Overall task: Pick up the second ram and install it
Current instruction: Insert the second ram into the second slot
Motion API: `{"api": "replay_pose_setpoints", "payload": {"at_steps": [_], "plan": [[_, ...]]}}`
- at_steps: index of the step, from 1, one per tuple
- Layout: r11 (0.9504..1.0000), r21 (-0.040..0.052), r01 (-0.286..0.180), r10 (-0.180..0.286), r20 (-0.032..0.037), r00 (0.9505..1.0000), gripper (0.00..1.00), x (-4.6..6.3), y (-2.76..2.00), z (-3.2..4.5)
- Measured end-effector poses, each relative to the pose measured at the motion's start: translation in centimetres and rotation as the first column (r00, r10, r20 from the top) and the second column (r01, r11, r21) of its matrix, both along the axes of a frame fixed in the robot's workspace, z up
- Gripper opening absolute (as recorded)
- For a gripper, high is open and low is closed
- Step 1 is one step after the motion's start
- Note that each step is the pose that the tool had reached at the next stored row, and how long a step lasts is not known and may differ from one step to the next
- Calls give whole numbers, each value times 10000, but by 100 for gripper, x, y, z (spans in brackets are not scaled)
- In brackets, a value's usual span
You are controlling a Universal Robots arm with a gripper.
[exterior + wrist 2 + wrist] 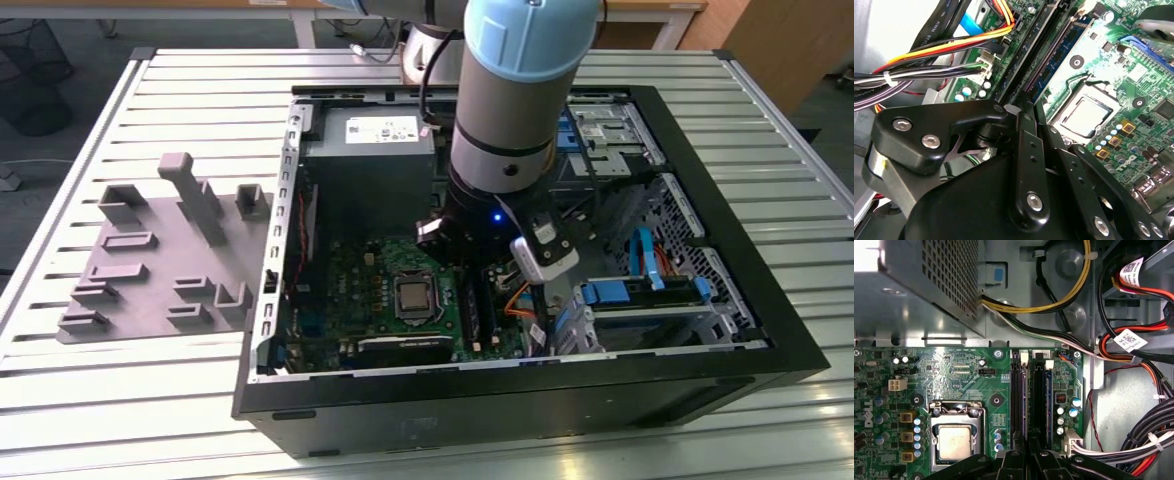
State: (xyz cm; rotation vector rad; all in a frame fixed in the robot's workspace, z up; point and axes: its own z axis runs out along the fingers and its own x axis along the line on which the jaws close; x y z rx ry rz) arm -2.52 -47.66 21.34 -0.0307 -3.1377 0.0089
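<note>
My gripper (1029,454) is inside the open computer case (747,370), low over the motherboard's long black memory slots (1019,405). Its black fingers (1023,150) stand nearly closed, most likely with something thin between them. Their tips are over one end of the slots in both wrist views. A thin blue-green ram stick (1051,70) stands on edge in the slot nearer the cables (1048,405). I cannot tell whether this is the second ram. The slot beside it (1054,46) shows a row of purple contacts. In the exterior view the arm (501,180) hides the fingers.
The processor socket (956,440) lies right beside the slots. Bundled cables (1149,440) and orange-yellow wires (954,50) crowd the other side. The grey power supply (367,170) fills the case's far end. Grey holder blocks (160,260) stand on the table at the exterior view's left.
</note>
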Motion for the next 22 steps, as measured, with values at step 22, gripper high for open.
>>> {"api": "replay_pose_setpoints", "payload": {"at_steps": [22], "plan": [[10000, 6, 17, -17, 1, 10000, 22, 0, 1, -21]]}}
